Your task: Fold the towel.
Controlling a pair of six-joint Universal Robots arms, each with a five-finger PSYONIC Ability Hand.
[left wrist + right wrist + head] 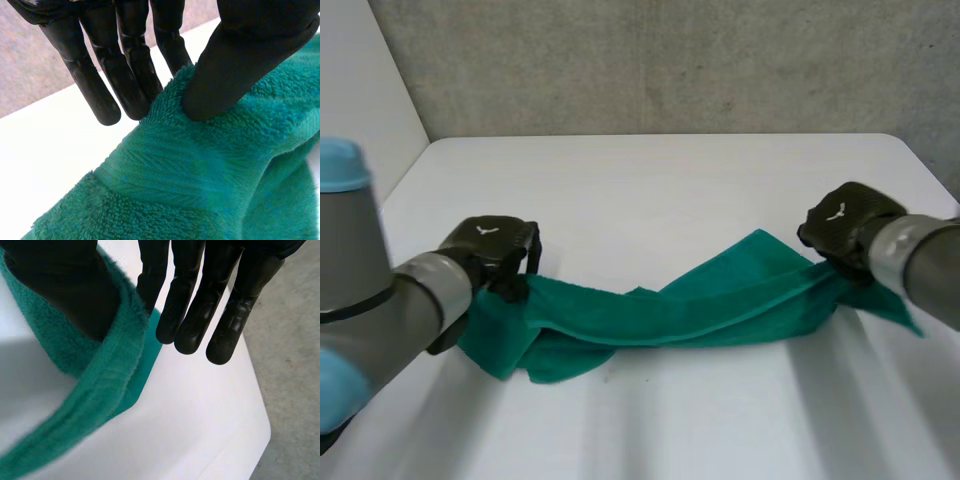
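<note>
Two hands share one green towel point(690, 310), which hangs as a long, bunched band across the near half of the white table point(650, 180), its middle sagging low. The left hand point(488, 248) pinches the towel's end toward the table's left edge. The right hand point(842, 222) pinches the opposite end toward the right edge, with a loose corner trailing past its wrist. The left wrist view shows the grip that the head view hides: the thumb point(240, 65) presses into the terry pile and the nearly straight fingers point(127, 75) stand behind the towel's raised edge, clamping the cloth between them. The right wrist view shows much the same. There the thumb lies on the towel's hemmed edge and one straight finger backs it from the other side. The remaining fingers stand free over the table's rounded corner, with grey floor point(295, 365) beyond.
</note>
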